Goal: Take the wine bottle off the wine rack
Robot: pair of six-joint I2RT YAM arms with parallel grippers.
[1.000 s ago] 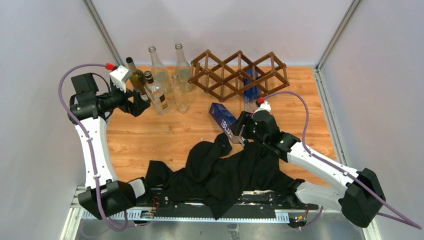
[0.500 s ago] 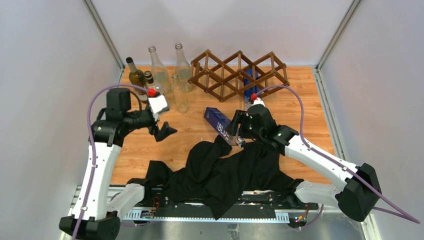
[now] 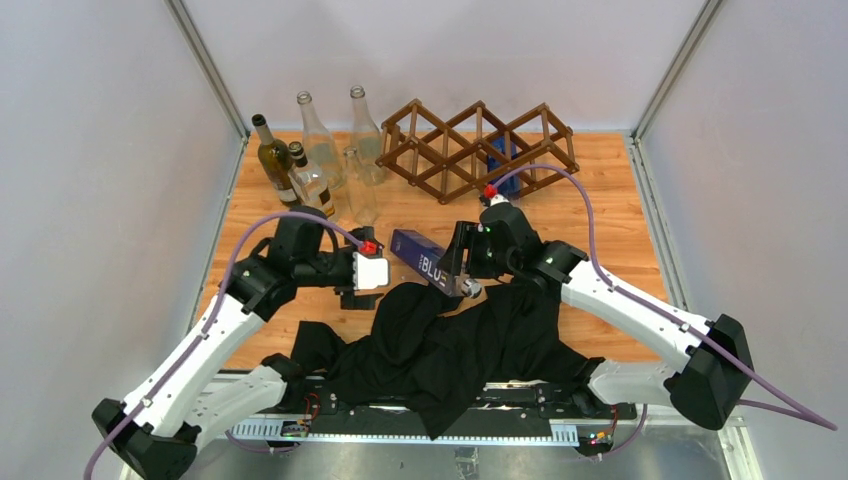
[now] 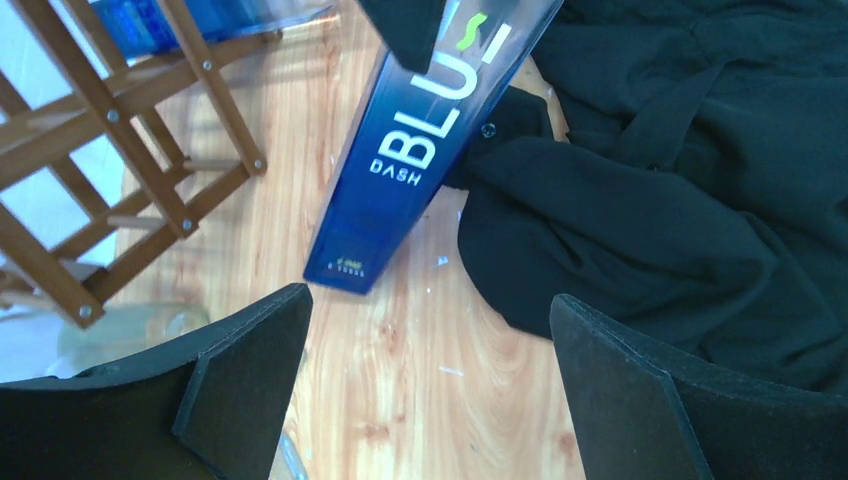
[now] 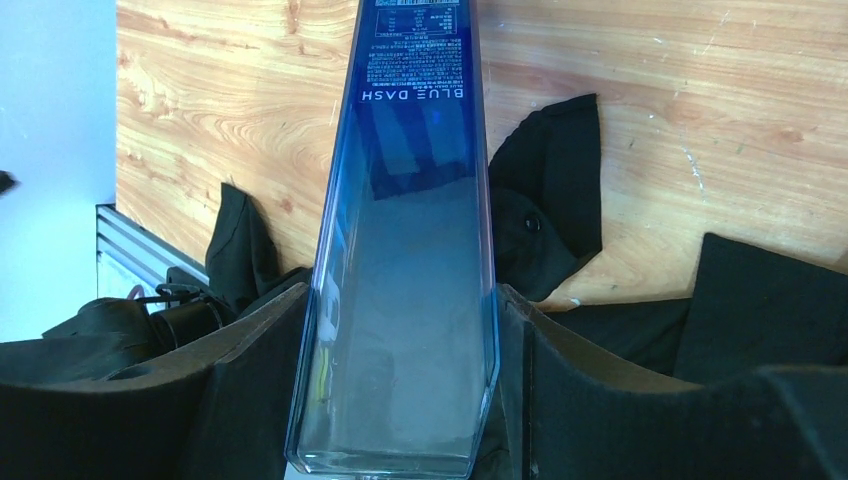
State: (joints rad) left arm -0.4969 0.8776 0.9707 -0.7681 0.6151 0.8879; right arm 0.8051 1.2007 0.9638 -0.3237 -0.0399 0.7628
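Observation:
My right gripper (image 3: 462,264) is shut on a tall square blue bottle (image 3: 424,264) marked BLUE DASH, held tilted above the table, its base to the left. In the right wrist view the bottle (image 5: 410,230) sits tight between my fingers (image 5: 250,370). My left gripper (image 3: 356,294) is open and empty, just left of the bottle's base (image 4: 350,265). The dark wooden wine rack (image 3: 470,148) stands at the back. Another blue bottle (image 3: 503,166) rests in one of its right cells. The rack also shows in the left wrist view (image 4: 130,150).
A black cloth (image 3: 450,340) lies crumpled along the table's front, under the held bottle. Several glass bottles (image 3: 320,170), clear and dark, stand at the back left beside the rack. Grey walls close in the sides and back.
My left arm swung from the back-left bottles to the middle front, ending beside the blue bottle's base. My right gripper carried the blue bottle a little to the left.

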